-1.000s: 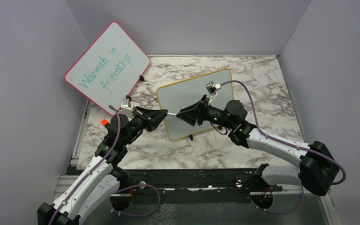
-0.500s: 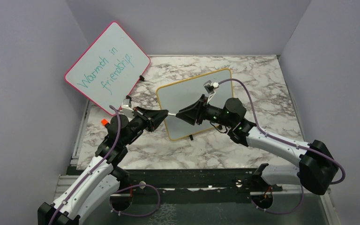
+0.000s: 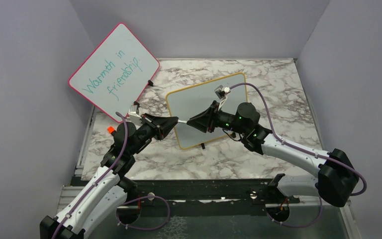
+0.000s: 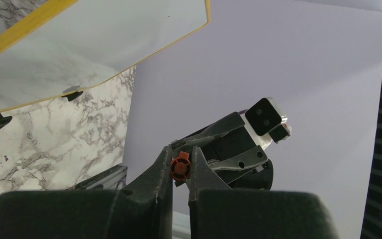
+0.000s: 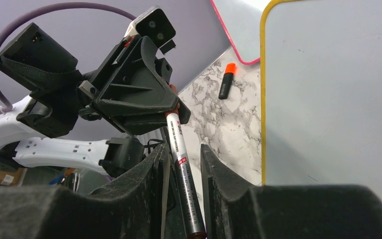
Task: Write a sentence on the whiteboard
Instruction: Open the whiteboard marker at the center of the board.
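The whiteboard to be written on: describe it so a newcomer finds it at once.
On the marble table, look to the middle, just behind the marker held in the air. The whiteboard sits there, no writing showing on it. Its frame is yellow, whereas the neighbouring board at the far left is pink-framed and carries teal writing.

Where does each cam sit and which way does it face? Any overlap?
Top external: above and behind the arms, facing down on the marble-patterned table, yellow-framed rectangular whiteboard and pink-framed board; both arms show, left tool and right tool tip to tip.
Left wrist: on the left arm, facing along its own fingers to the right tool; whiteboard upper left.
Right wrist: on the right arm, facing along its own fingers to the left tool, white-barrelled marker between the fingers.
Shared: both wrist views catch whiteboard and opposing tool.
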